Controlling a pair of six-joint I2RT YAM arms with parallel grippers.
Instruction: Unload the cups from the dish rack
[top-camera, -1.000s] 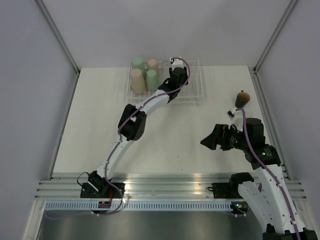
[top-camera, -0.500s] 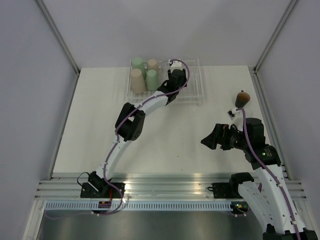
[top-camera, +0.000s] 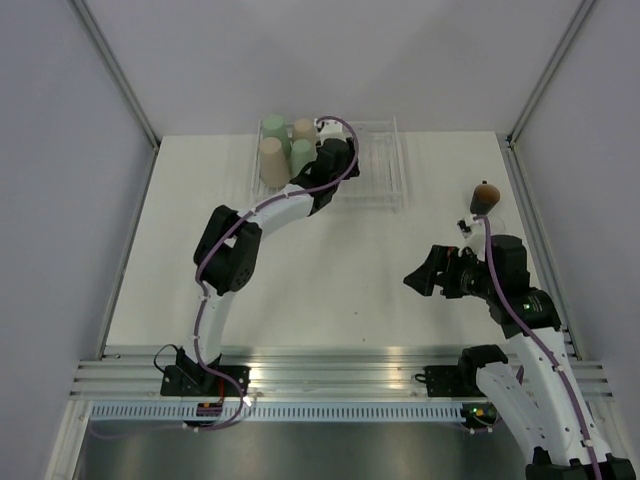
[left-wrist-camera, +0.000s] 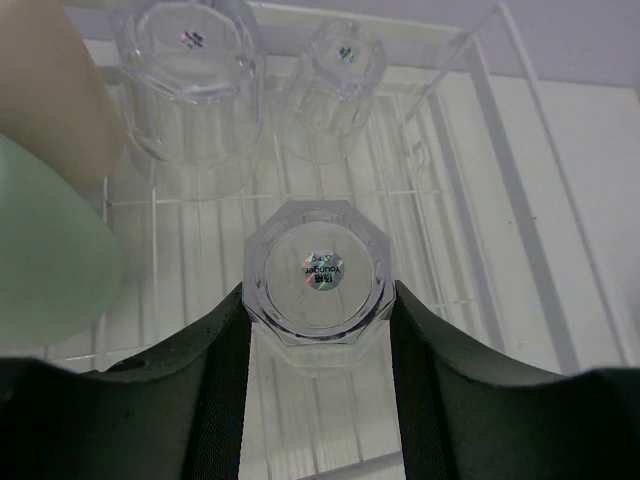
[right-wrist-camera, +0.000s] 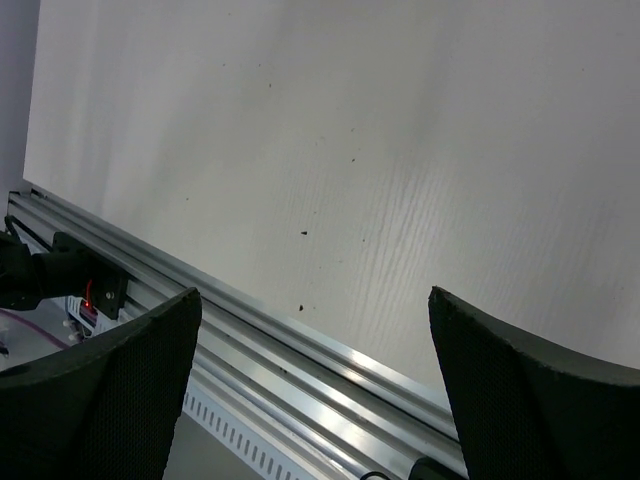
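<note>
Fingers (left-wrist-camera: 225, 380) of the left gripper (left-wrist-camera: 318, 295) press against both sides of an upturned clear octagonal cup (left-wrist-camera: 318, 272), which is lifted above the floor of the white wire dish rack (top-camera: 392, 165). Two more clear cups (left-wrist-camera: 190, 90) stand just behind it, and a green tumbler (left-wrist-camera: 45, 250) and a beige tumbler (left-wrist-camera: 40, 90) crowd its left. The slick plastic could slip on the lift, or a finger could clip the green tumbler. The right gripper (right-wrist-camera: 312, 298) hangs wide open and empty over the table (right-wrist-camera: 400, 150), near a dark brown cup (top-camera: 485, 196) outside the rack.
</note>
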